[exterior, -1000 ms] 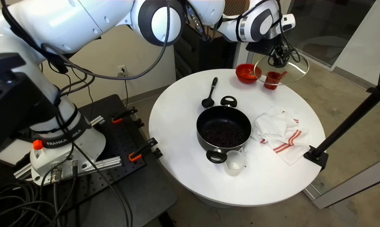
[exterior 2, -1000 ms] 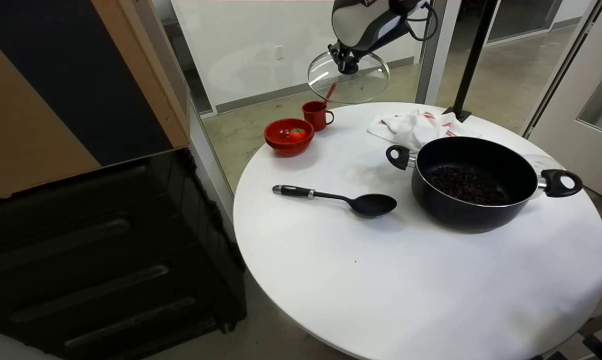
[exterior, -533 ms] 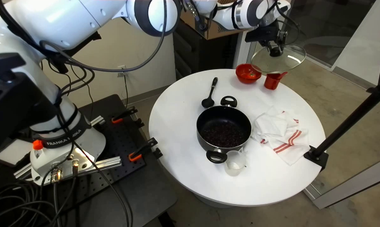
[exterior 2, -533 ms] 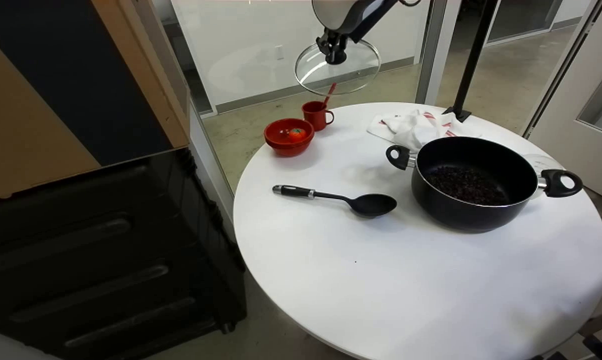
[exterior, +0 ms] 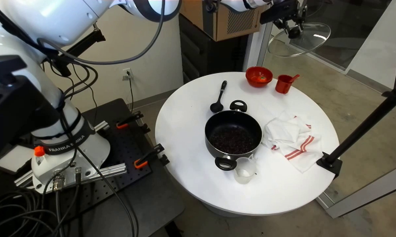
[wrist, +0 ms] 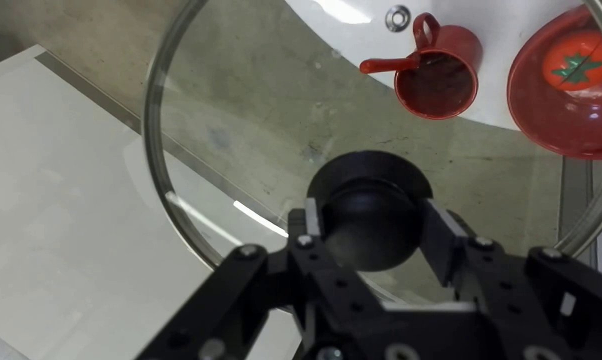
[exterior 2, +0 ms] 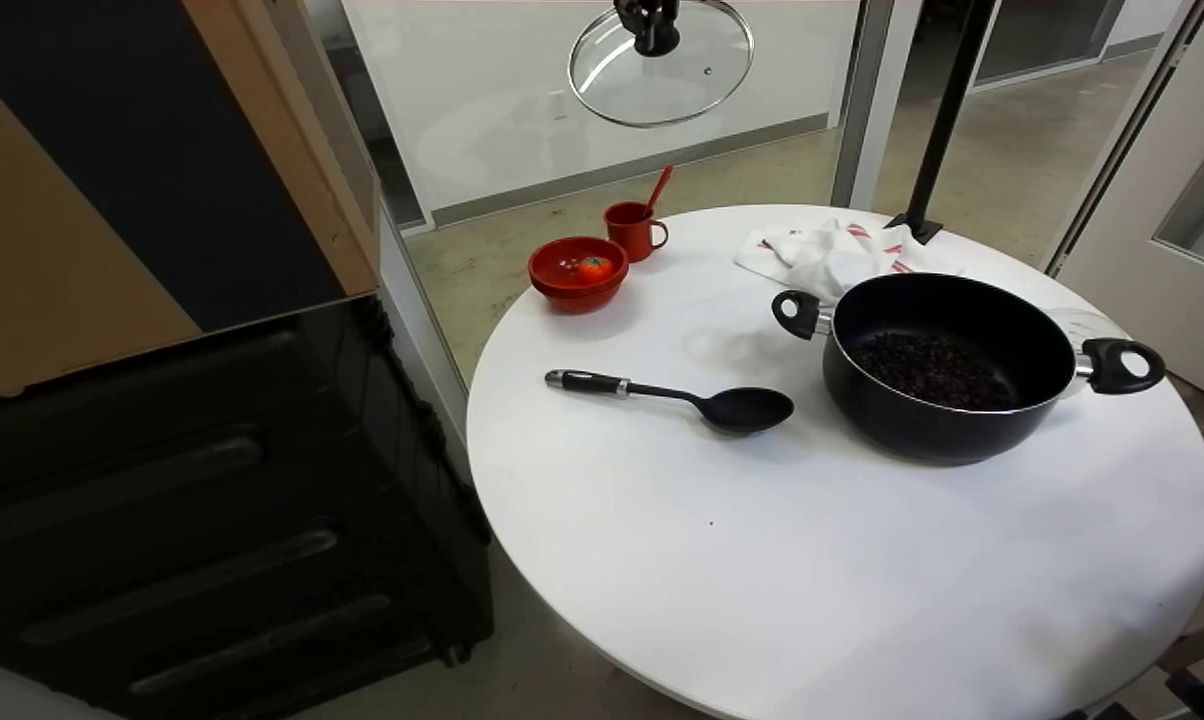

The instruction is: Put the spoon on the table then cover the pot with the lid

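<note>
The clear glass lid hangs in the air beyond the far side of the table, higher than the red mug. My gripper is shut on its black centre knob, one pad on either side. The lid's metal rim sweeps widely around the wrist view, slightly tilted in both exterior views. On the white tabletop the black spoon lies flat, its bowl close to the pot. The pot is uncovered, with small dark pieces at its bottom. In the wrist view neither the spoon nor the pot shows.
Beneath the lid's side of the table stand a red bowl with a tomato and a red mug with a red handle sticking out. A striped white towel and a translucent jug flank the pot. A black pole is clamped at the table's edge.
The lid has risen with my gripper, away from the mug and bowl, and shifted slightly sideways. Spoon, pot and the other tabletop things stay where they were.
</note>
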